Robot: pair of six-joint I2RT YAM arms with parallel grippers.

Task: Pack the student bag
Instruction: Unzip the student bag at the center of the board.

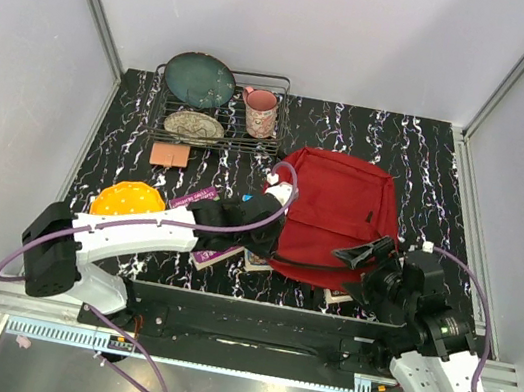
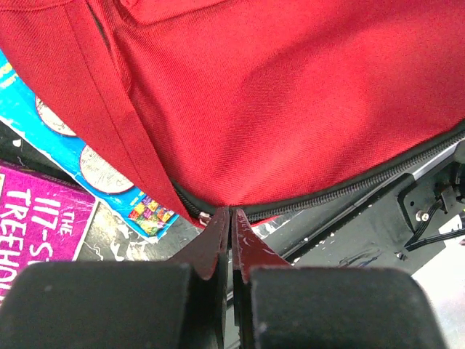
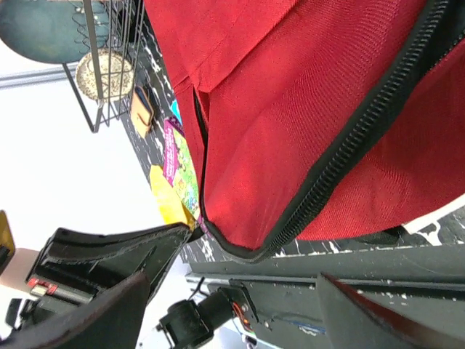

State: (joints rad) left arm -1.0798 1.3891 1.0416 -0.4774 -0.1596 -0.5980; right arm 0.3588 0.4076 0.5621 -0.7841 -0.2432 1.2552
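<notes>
The student bag (image 1: 341, 210) is a dark-red backpack lying flat mid-table, and it fills the left wrist view (image 2: 290, 94) and the right wrist view (image 3: 290, 94). My left gripper (image 1: 266, 241) sits at the bag's front-left corner. Its jaws (image 2: 232, 218) are shut, pinching the bag's edge right where the black zip (image 2: 349, 189) ends. My right gripper (image 1: 374, 262) hangs at the bag's front-right edge. It (image 3: 247, 291) stands wide open around the zip corner (image 3: 247, 251), with nothing between its fingers.
A purple book lies left of the bag, and partly under the bag's front lie a blue one (image 2: 80, 153) and another at the right (image 1: 338, 297). A yellow plate (image 1: 129, 201) sits left. A wire rack (image 1: 279, 85) at the back holds a teal plate, a patterned dish and a pink mug (image 1: 259, 112); a tan wallet (image 1: 170, 154) lies before it.
</notes>
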